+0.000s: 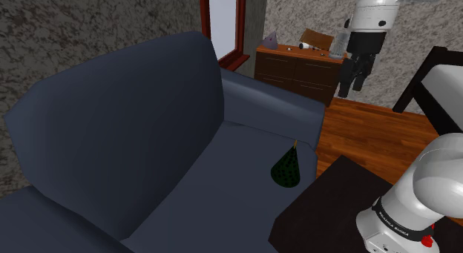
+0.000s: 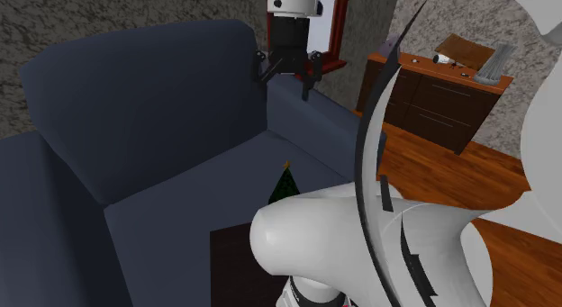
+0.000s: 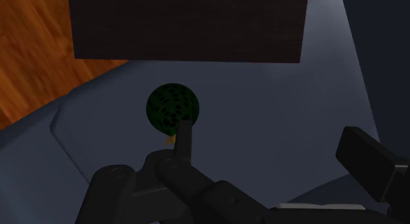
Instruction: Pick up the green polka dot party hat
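Observation:
The party hat [image 1: 286, 168] is a dark green cone with black dots and a small yellow tip. It stands upright on the dark blue sofa seat [image 1: 222, 185], close to the seat's front edge. In the second exterior view the hat [image 2: 285, 185] shows just behind my arm's white body. My black gripper [image 1: 355, 73] hangs high in the air, well above the hat, and is open with nothing in it. Its fingers [image 2: 263, 67] are spread wide apart. In the wrist view the hat [image 3: 172, 108] is seen from above, just beyond one fingertip [image 3: 184, 134], not between the fingers.
A dark, almost black stand top [image 1: 326, 207] butts against the sofa front near the hat. The sofa's tall backrest [image 1: 119, 118] and armrest [image 1: 274, 103] bound the seat. A brown dresser [image 1: 300, 66] with small items stands on the wooden floor [image 1: 371, 129] beyond.

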Tool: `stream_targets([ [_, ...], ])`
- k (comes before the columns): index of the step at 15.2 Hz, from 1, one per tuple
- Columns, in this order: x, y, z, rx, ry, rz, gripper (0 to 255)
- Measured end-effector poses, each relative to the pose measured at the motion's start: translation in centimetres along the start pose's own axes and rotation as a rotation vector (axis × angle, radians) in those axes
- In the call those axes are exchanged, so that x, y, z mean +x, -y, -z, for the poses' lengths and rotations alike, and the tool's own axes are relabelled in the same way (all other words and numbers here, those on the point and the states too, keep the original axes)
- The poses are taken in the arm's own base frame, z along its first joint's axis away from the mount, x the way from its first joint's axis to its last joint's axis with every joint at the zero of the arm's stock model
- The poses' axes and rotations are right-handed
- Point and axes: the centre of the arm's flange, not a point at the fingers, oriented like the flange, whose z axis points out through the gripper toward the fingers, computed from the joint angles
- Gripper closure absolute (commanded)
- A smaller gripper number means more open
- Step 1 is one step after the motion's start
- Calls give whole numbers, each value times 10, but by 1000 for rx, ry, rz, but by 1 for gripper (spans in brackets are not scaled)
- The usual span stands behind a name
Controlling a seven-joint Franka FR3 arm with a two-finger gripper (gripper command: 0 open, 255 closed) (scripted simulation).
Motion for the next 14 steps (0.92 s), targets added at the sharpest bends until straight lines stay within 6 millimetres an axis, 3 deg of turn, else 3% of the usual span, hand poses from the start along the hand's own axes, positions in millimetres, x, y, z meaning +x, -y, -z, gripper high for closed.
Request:
stream_targets([
  [2,3,1,-6,1,-2,-15,0],
  [7,32,-7,-50,7,-25,-155,0],
  [14,82,-25,-129,18,-62,-375,0],
])
